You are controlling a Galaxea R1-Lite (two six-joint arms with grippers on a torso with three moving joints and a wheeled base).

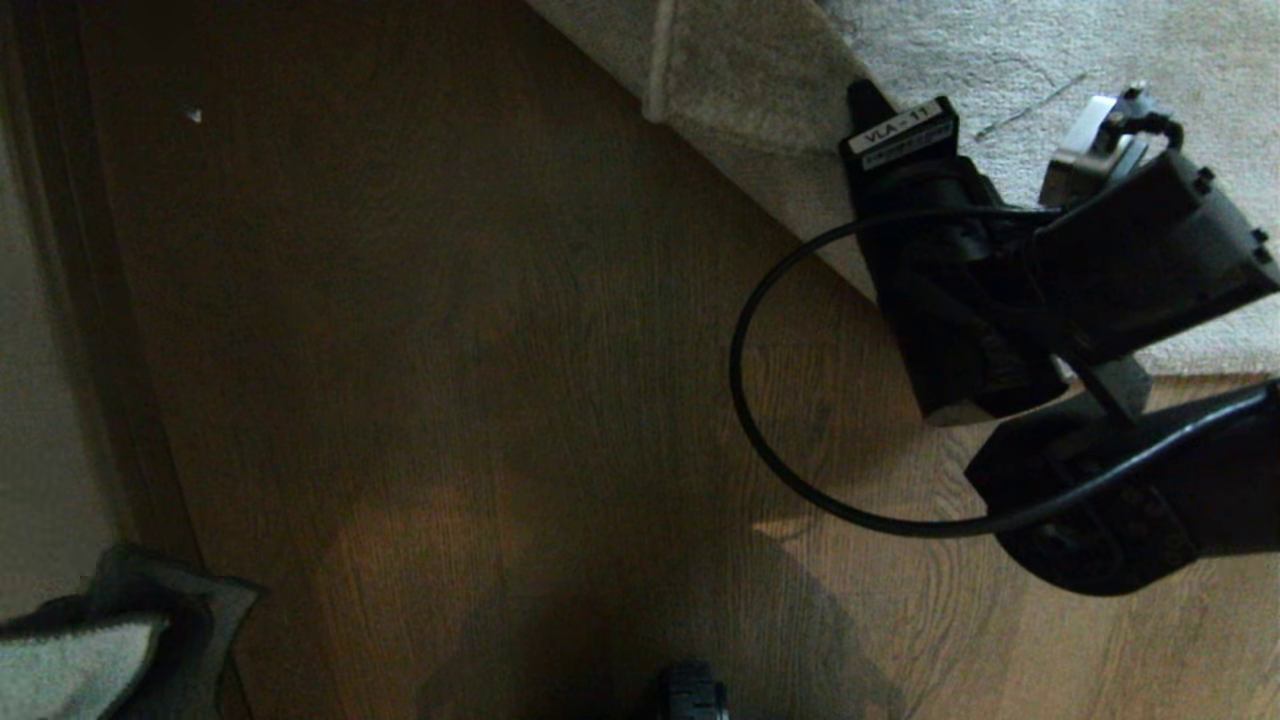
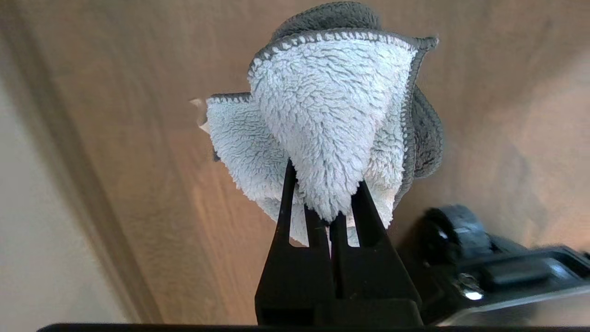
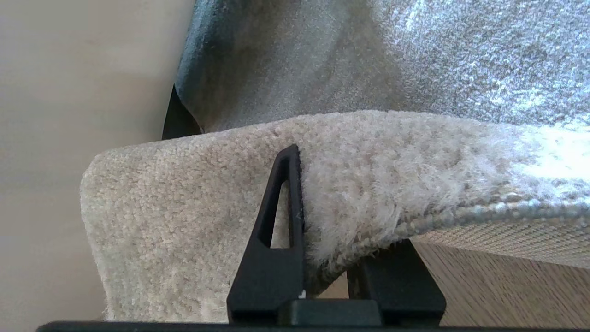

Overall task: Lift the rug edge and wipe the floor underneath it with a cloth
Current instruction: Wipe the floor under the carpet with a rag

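My right gripper is shut on the rug edge. One finger lies on the shaggy pile and the other is hidden beneath the hem. In the head view the right gripper holds the grey-beige rug folded back at upper right, above the brown plank floor. My left gripper is shut on the cloth, a fluffy pale grey rag with a darker stitched border, bunched above the floor. That cloth shows at the bottom left corner of the head view.
A pale wall and dark baseboard run along the left side. A black cable loops from the right arm over the floor. A small white speck lies on the planks. Part of my base sits near the cloth.
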